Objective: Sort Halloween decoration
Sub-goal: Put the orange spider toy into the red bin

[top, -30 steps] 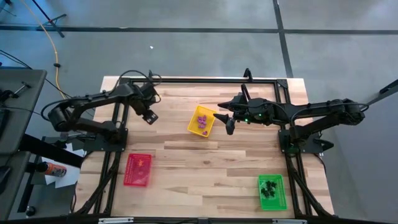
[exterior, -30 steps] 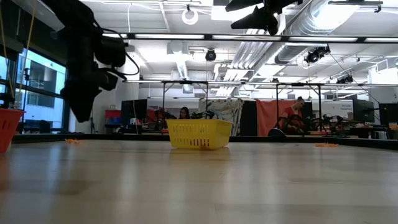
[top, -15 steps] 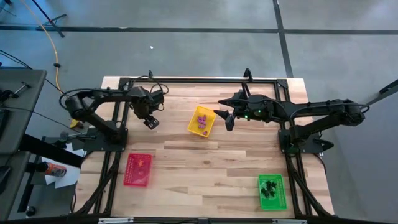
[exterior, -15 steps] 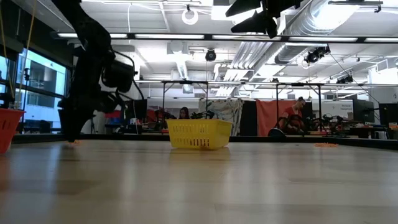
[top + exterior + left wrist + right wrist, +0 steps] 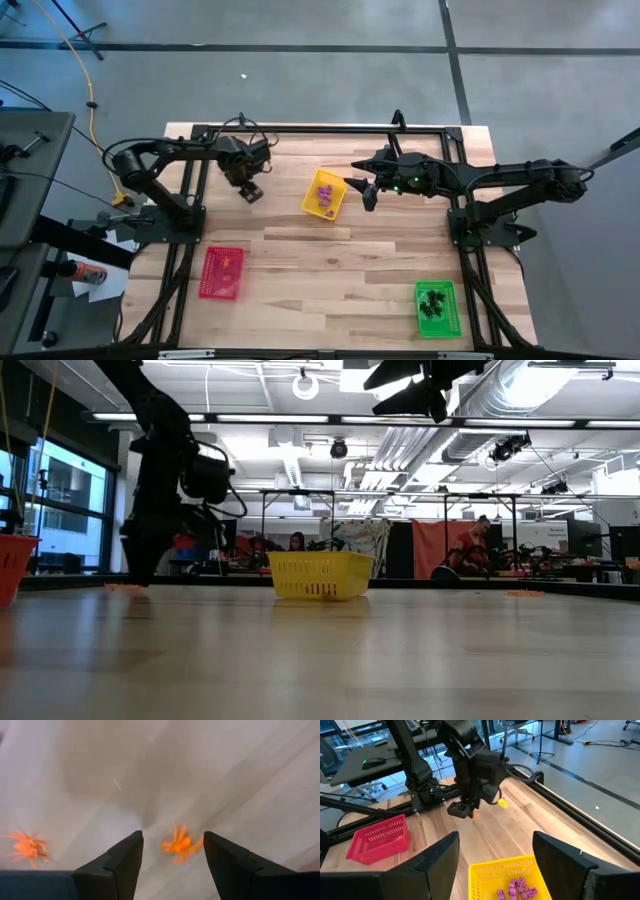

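Note:
An orange trinket (image 5: pixel 180 844) of the Halloween decoration lies on the wooden table between the fingers of my left gripper (image 5: pixel 172 840). That gripper is open, points straight down at the table's far left (image 5: pixel 250 192) and hangs low over the wood (image 5: pixel 138 575). A second orange trinket (image 5: pixel 27 847) lies beside it, outside the fingers. My right gripper (image 5: pixel 368 193) hovers open, high above the table, next to the yellow tray (image 5: pixel 324 193), with nothing between its fingers (image 5: pixel 495 855).
The yellow tray holds several purple trinkets (image 5: pixel 517 887). A red tray (image 5: pixel 222 272) with orange pieces stands near the left front, a green tray (image 5: pixel 436 308) with black pieces at the right front. Bare wood lies between them. A black frame rail (image 5: pixel 320 130) borders the far edge.
My left gripper has come down toward the table top and shifted a little toward the table's right edge, ending over the orange trinket. My right gripper has kept still.

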`<act>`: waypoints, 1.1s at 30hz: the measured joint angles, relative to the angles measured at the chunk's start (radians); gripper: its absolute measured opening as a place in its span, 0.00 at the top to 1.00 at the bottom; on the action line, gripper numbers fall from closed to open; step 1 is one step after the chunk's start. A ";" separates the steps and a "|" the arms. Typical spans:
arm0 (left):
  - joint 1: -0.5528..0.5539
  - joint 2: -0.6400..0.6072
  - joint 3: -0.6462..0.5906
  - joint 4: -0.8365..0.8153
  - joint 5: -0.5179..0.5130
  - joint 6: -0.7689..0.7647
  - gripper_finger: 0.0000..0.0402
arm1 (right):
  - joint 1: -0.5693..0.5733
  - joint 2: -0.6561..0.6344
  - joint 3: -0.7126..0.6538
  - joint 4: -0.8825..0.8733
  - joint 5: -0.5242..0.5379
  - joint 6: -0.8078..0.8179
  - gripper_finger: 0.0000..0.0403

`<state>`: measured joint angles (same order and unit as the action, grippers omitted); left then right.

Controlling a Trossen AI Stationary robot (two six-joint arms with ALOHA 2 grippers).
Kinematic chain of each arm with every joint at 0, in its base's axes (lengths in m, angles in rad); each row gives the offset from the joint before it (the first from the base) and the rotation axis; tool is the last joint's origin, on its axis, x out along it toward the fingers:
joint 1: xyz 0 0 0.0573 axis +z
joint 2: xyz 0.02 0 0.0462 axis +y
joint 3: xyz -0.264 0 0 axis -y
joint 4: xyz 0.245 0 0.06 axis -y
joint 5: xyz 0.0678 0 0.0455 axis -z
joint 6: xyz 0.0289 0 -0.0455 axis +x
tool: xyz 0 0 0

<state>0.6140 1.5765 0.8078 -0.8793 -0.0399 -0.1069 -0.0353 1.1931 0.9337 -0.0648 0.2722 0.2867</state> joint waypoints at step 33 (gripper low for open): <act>0.020 0.028 -0.009 0.041 0.072 0.056 0.97 | -0.018 0.000 0.000 -0.007 0.001 0.001 0.39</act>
<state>0.6343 1.6050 0.7984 -0.8380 0.0323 -0.0507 -0.0528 1.1931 0.9337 -0.0719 0.2729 0.2873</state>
